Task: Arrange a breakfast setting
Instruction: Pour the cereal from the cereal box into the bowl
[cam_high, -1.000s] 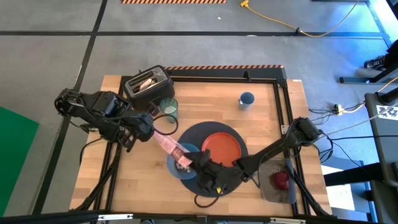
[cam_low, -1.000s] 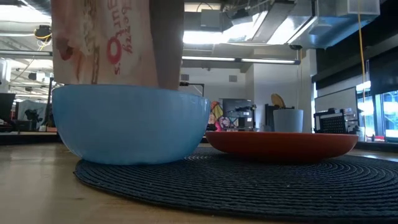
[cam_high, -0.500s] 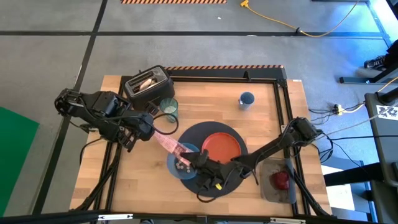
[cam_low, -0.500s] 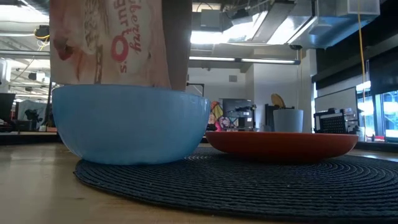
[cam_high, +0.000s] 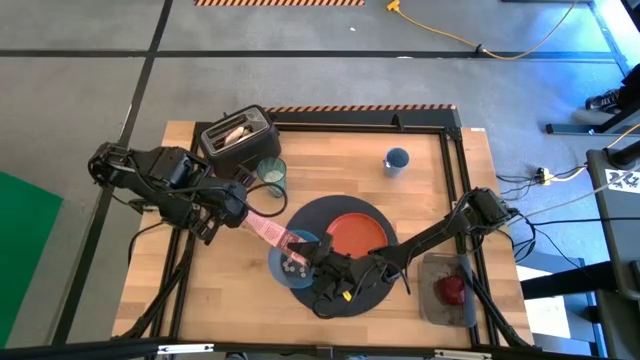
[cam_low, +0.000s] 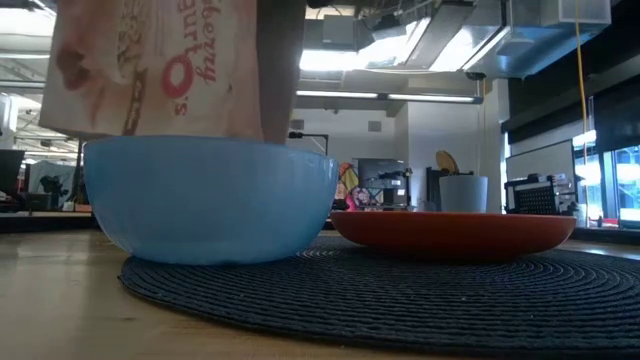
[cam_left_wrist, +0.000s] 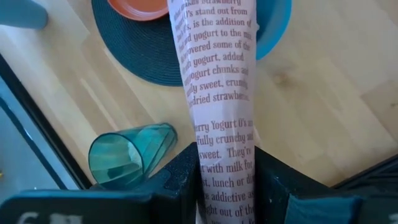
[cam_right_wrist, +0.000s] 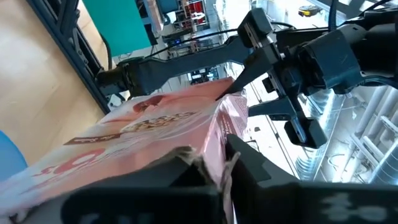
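A pink printed cereal bag (cam_high: 270, 230) slants from my left gripper (cam_high: 238, 209) down toward the blue bowl (cam_high: 288, 266), and its lower end hangs over the bowl. My right gripper (cam_high: 313, 257) is shut on that lower end. The bowl and the orange plate (cam_high: 356, 236) stand on the round dark mat (cam_high: 375, 285). In the low view the bag (cam_low: 170, 65) reaches down behind the bowl's rim (cam_low: 210, 145). A pale-green glass (cam_high: 272, 175) stands upright behind the mat. My left gripper pinches the bag's upper part (cam_left_wrist: 227, 177) between its two fingers (cam_left_wrist: 184, 177), which lie across the bag. The bag runs out from the fingers, slanting down toward the bowl, clear of the table. My right gripper pinches the bag's crumpled lower edge (cam_right_wrist: 216, 134) between its two fingers, coming from the table's right side above the bowl. One layer or several, I cannot tell.
A toaster (cam_high: 240, 138) with toast in its slots stands at the far left. A small blue cup (cam_high: 397, 160) stands at the far right. A red apple (cam_high: 452, 289) lies on a grey tray (cam_high: 432, 305) at the near right. A black frame rail (cam_high: 455, 170) borders the table.
My right gripper was already at the bag's lower end over the bowl, has moved only slightly, and has taken hold of it. In the low view the bag's lower part has swung left and tilted.
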